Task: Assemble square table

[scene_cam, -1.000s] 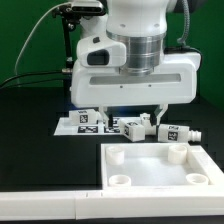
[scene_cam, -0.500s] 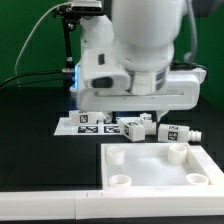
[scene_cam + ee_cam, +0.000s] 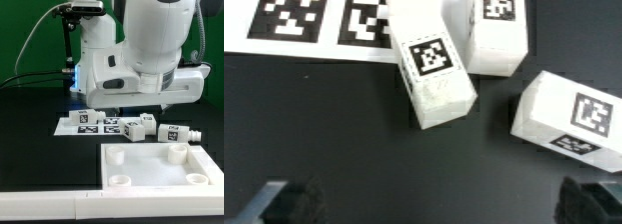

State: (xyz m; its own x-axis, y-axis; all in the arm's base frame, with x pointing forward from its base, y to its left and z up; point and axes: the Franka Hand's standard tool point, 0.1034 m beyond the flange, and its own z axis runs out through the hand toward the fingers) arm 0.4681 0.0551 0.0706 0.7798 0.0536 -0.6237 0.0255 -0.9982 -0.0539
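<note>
Leg pick-up is getting under way on the square-table build. The bulky white robot arm (image 3: pixel 150 45) is filling the upper centre of the exterior view. Its 2-finger gripper (image 3: pixel 438 205) is hanging released, dark jaws spread wide with nothing between them, above a cluster of short white plastic legs (image 3: pixel 438 75) bearing black-and-white square tags.

The wrist view is showing 3 of these legs lying on their sides on the black table (image 3: pixel 30 110). 1 tilted leg is lying in the middle, a second leg (image 3: pixel 500 35) is lying just beside it (whether touching, I cannot tell), and a third leg (image 3: pixel 580 115) is lying apart from both. A 4th leg is showing clearly in the exterior view.

The white plastic square tabletop (image 3: pixel 150 168), raised rim up, is sitting at the lower right of the exterior view, just in front of the legs. Its 4 round corner sockets (image 3: pixel 120 181) are all standing empty, so no leg is fitted yet. 1 thin flat white marker board (image 3: pixel 66 128) is lying at centre left of that view, and 1 long white bar (image 3: pixel 40 205) is running along the lower left.

The next move looks to be a descent onto the tilted leg. That is calling for the jaws to line up across its narrow sides, then clamp without nudging the neighbouring leg.
</note>
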